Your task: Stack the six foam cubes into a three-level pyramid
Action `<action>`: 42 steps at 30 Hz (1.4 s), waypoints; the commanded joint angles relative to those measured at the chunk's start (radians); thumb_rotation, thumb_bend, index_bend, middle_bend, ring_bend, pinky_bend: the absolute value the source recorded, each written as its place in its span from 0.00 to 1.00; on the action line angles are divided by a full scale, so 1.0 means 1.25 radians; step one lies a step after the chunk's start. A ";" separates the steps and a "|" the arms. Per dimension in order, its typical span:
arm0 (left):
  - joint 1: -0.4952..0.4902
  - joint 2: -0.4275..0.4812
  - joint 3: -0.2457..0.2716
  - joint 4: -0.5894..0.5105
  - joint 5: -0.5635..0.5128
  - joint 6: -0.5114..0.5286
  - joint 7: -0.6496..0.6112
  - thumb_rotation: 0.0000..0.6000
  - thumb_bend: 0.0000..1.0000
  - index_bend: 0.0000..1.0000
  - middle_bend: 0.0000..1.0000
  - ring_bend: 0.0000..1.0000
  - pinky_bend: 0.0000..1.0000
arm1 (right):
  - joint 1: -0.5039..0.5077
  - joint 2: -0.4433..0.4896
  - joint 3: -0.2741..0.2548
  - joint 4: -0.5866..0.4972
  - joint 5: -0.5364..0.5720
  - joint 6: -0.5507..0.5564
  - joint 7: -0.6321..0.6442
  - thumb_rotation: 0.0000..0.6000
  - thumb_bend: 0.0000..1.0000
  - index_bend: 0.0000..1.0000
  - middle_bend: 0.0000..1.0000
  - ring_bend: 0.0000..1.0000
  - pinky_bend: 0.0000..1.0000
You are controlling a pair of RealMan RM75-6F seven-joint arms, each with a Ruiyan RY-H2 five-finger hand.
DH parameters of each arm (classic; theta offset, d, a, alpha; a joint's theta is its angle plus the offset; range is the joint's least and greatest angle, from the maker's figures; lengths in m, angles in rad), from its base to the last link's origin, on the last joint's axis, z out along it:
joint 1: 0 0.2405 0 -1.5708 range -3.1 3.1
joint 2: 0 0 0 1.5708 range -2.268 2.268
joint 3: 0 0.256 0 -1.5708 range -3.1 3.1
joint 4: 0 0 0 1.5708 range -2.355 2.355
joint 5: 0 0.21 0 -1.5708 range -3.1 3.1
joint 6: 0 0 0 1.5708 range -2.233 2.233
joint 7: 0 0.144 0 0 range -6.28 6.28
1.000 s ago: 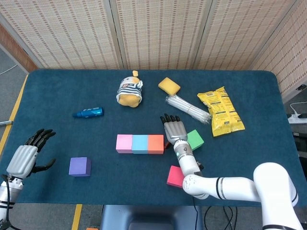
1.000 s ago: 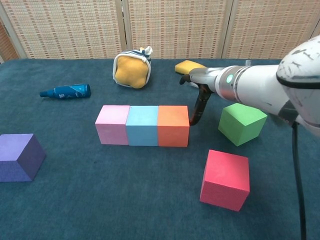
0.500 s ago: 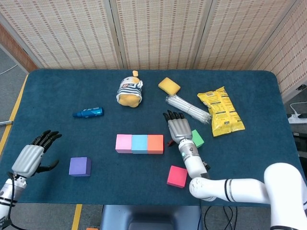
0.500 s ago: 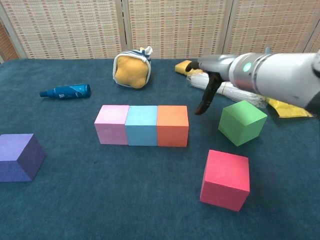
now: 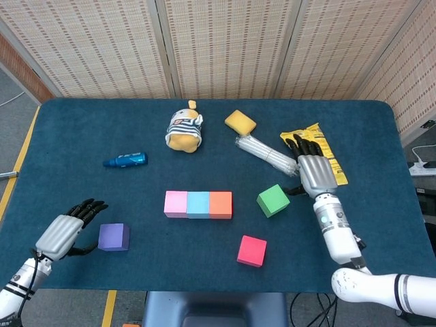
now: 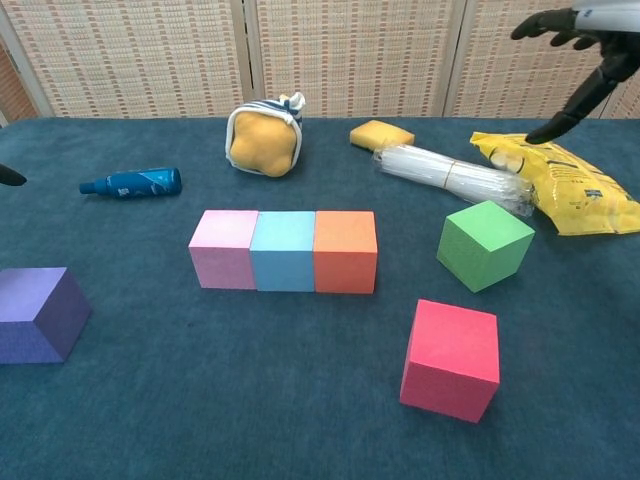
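Observation:
A pink cube (image 5: pixel 176 204), a light blue cube (image 5: pixel 198 204) and an orange cube (image 5: pixel 221 204) sit touching in a row at mid-table. To their right a green cube (image 5: pixel 273 200) lies alone, and a red cube (image 5: pixel 252 251) lies nearer the front edge. A purple cube (image 5: pixel 113 237) rests at front left. My right hand (image 5: pixel 311 170) hovers open to the right of the green cube, fingers spread, holding nothing. Just left of the purple cube is my left hand (image 5: pixel 68 230), open and apart from it. In the chest view the right hand's dark fingers (image 6: pixel 580 60) show at top right and a left fingertip at the left edge.
At the back lie a striped plush toy (image 5: pixel 184 129), a yellow sponge (image 5: pixel 240 122), a clear bundle of straws (image 5: pixel 267 155) and a yellow snack bag (image 5: pixel 315 158). A blue bottle (image 5: pixel 125 160) lies at back left. The table's front edge (image 5: pixel 204 291) is close to the red cube.
My right hand drew away from the orange cube's right side and swung right past the green cube, rising. My left hand moved right toward the purple cube.

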 commanded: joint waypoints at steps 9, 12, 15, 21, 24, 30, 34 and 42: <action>0.009 -0.097 0.006 -0.028 -0.099 -0.055 0.211 1.00 0.31 0.12 0.07 0.03 0.17 | -0.103 0.066 -0.039 0.045 -0.137 -0.070 0.175 1.00 0.20 0.00 0.06 0.00 0.00; 0.010 -0.119 0.003 -0.019 -0.116 -0.057 0.241 1.00 0.30 0.14 0.08 0.04 0.18 | -0.109 0.064 -0.039 0.053 -0.148 -0.078 0.187 1.00 0.20 0.00 0.06 0.00 0.00; 0.012 -0.141 -0.004 -0.010 -0.133 -0.051 0.260 1.00 0.31 0.15 0.10 0.06 0.20 | -0.114 0.062 -0.038 0.060 -0.155 -0.087 0.195 1.00 0.20 0.00 0.06 0.00 0.00; 0.010 -0.173 -0.015 0.014 -0.164 -0.053 0.295 1.00 0.30 0.20 0.16 0.11 0.24 | -0.122 0.058 -0.035 0.070 -0.161 -0.095 0.206 1.00 0.20 0.00 0.06 0.00 0.00; 0.004 -0.184 -0.026 0.025 -0.177 -0.055 0.301 1.00 0.30 0.25 0.23 0.18 0.30 | -0.128 0.061 -0.032 0.073 -0.164 -0.097 0.214 1.00 0.20 0.00 0.06 0.00 0.00; -0.020 -0.144 -0.071 -0.025 -0.186 -0.048 0.275 1.00 0.30 0.35 0.40 0.34 0.47 | -0.146 0.075 -0.024 0.076 -0.173 -0.094 0.237 1.00 0.20 0.00 0.06 0.00 0.00; -0.053 -0.087 -0.122 -0.094 -0.196 -0.053 0.252 1.00 0.30 0.35 0.40 0.35 0.49 | -0.158 0.089 -0.017 0.076 -0.173 -0.090 0.253 1.00 0.20 0.00 0.06 0.00 0.00; -0.178 -0.045 -0.222 -0.186 -0.312 -0.156 0.313 1.00 0.29 0.35 0.39 0.35 0.48 | -0.173 0.112 -0.008 0.065 -0.168 -0.088 0.259 1.00 0.20 0.00 0.06 0.00 0.00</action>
